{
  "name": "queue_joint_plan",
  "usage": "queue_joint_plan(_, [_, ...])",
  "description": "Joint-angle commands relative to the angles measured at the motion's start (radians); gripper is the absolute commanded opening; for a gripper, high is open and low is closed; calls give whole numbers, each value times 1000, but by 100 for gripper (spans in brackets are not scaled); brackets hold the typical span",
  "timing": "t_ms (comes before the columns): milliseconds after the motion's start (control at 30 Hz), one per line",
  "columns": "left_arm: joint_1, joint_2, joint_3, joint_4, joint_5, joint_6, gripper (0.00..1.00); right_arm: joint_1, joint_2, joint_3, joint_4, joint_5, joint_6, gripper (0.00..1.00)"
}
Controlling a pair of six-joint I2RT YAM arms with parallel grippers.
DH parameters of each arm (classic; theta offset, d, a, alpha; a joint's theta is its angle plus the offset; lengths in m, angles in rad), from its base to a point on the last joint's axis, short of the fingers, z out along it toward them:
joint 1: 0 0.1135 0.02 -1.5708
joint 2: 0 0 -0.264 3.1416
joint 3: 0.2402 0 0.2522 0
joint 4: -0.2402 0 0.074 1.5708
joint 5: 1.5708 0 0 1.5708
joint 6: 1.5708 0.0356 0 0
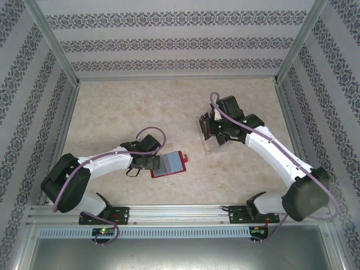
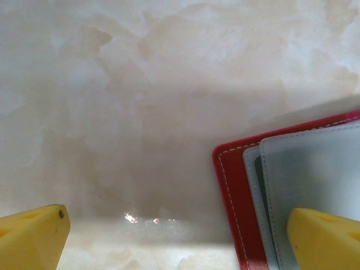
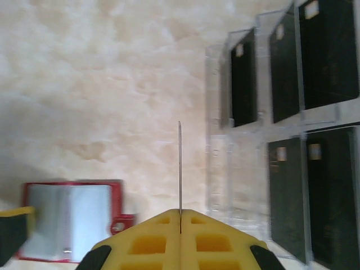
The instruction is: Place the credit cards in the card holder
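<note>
— The right gripper (image 3: 180, 216) is pinching shut on a credit card (image 3: 180, 163), edge-on, beside the clear stand (image 3: 218, 163).
— And the left gripper (image 2: 177, 222) is gaping wide, empty, one finger over the open card holder (image 2: 228, 180).

The card holder (image 1: 169, 164) and the stand (image 1: 209, 138) on the table (image 1: 112, 112)
The card holder is lying open, left of the stand. The credit cards (image 3: 329, 53) are standing in the stand's slots. The right gripper (image 3: 180, 225) is holding one card (image 3: 180, 163) just beside the stand.
</note>
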Motion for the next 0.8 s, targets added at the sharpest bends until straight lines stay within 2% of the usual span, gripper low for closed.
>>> queue_joint_plan(0, [-11, -28, 10, -44, -46, 12, 100, 11, -47, -91, 150, -177, 139, 0])
queue_joint_plan(100, [-11, -32, 9, -61, -54, 16, 100, 51, -70, -190, 304, -247, 243, 0])
queue_joint_plan(300, [-12, -43, -2, -78, -57, 15, 100, 167, -56, -363, 580, -244, 380, 0])
queue_joint_plan(500, [-12, -51, -11, -90, -54, 10, 100, 243, 34, -457, 781, -237, 455, 0])
queue_joint_plan(767, [-11, -55, -35, -90, -50, -1, 100, 285, 132, -520, 964, -235, 494, 0])
